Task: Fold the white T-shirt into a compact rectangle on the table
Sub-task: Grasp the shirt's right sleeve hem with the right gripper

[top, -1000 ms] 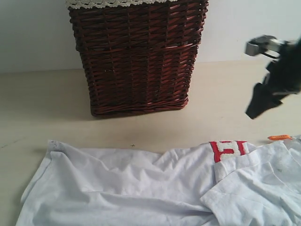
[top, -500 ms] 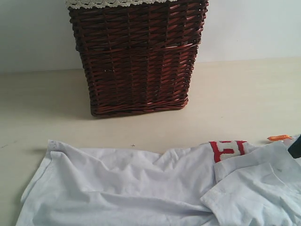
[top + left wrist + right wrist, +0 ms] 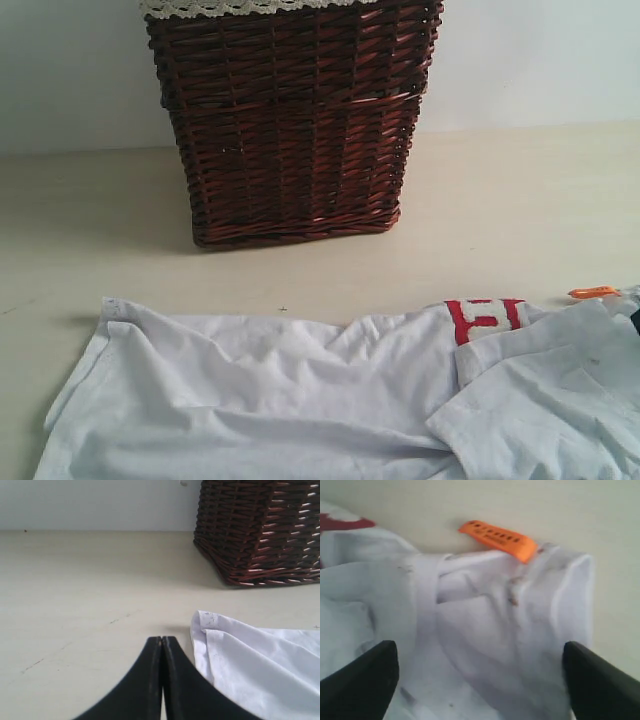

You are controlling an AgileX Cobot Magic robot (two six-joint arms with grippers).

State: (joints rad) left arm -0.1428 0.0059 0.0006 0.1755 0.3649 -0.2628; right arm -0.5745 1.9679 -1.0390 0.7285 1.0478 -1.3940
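Shirt: the white T-shirt lies rumpled across the bottom of the exterior frame, from the lower left to the right edge. A flap is folded over it at the lower right.
Lettering: a patch of red-edged white lettering peeks out right of centre, just above that flap.
Tag: the orange neck tag sits at the right edge on the bare wood, touching the bunched collar.
Table: the pale beige table runs under everything.
Basket: a brown wicker basket stands upright at top centre, apart from the shirt, with lace trim along its rim.
Left gripper: the left gripper has its jaws pressed together with nothing between them. It is well above the table, just beside the shirt's corner.
Right gripper: the right gripper has its jaws spread wide, with black fingers on either side of the collar. I cannot tell whether they touch the cloth.
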